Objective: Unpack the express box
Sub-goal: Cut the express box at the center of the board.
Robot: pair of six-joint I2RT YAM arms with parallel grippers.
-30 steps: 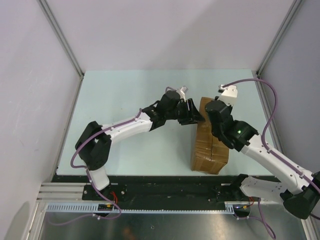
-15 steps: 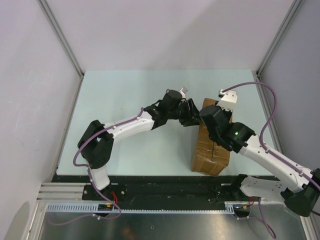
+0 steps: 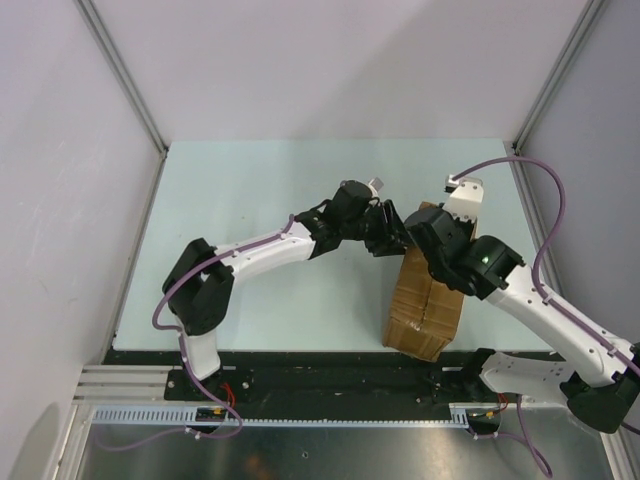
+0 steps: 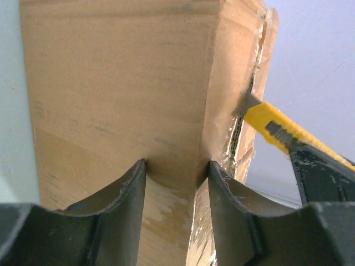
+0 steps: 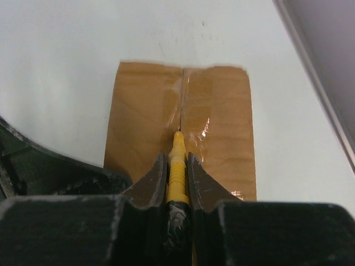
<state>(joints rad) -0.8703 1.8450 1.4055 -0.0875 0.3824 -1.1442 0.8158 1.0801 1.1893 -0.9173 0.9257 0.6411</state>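
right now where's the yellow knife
The yellow knife is clamped in the right gripper, its blade on the taped centre seam of the express box, right of the table's middle.

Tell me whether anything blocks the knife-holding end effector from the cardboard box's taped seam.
Nothing visible does: the right end effector holds the yellow utility knife, its blade already at the taped seam of the brown cardboard express box.

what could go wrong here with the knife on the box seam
1. The right gripper holds the yellow utility knife with its blade in the taped seam of the express box; if the tape drags, the knife may twist in the narrow grip.
2. The left gripper only pinches one box corner, so cutting force could pivot the box.
3. The blade works close to the left fingers.
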